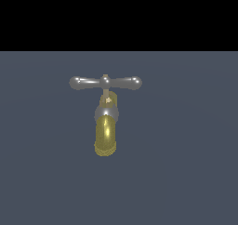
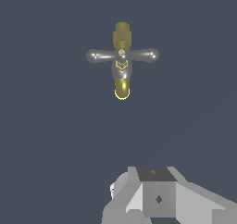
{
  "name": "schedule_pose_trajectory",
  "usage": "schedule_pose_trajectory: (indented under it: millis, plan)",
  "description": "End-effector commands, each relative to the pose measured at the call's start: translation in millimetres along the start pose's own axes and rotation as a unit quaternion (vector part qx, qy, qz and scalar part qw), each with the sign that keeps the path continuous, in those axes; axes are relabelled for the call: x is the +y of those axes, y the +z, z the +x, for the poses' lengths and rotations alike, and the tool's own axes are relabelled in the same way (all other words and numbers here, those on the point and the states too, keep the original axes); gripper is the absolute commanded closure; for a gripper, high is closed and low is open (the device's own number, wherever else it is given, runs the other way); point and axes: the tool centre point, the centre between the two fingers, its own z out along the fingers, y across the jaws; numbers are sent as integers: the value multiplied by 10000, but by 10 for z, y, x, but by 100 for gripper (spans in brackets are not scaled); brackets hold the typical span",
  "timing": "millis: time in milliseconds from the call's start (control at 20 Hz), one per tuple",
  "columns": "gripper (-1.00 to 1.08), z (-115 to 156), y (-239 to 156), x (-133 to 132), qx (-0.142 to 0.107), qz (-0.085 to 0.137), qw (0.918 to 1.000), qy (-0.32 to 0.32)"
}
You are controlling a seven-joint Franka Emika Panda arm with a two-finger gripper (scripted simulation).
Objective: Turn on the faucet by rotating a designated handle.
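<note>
Standing upright on the floor (image 1: 186, 173), the faucet (image 1: 106, 135) carries the handle (image 1: 105, 82) level across its stem; judged rigid, polished, likely slippery metal; best pushed at a knob end (image 1: 135, 82), farthest from the hub; the hand (image 2: 157, 200) sits well apart, holding nothing; its opening cannot be told.

One faucet (image 1: 106, 126) stands on the single grey floor (image 1: 186, 173). It carries one crossbar handle (image 1: 105, 82) with two knob ends, set above its one brass-yellow spout (image 1: 105, 135).
</note>
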Motion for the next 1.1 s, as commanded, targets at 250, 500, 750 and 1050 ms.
schedule_pose_trajectory:
  millis: [250, 500, 750, 1050]
  plan:
    - [108, 5, 30, 17, -4, -1, 10000, -77]
    - [108, 22, 121, 68, -14, -2, 9995, -310]
    - [108, 56, 272, 152, -32, -4, 9976, -698]
    - [108, 127, 532, 290, -63, -9, 9907, -1363]
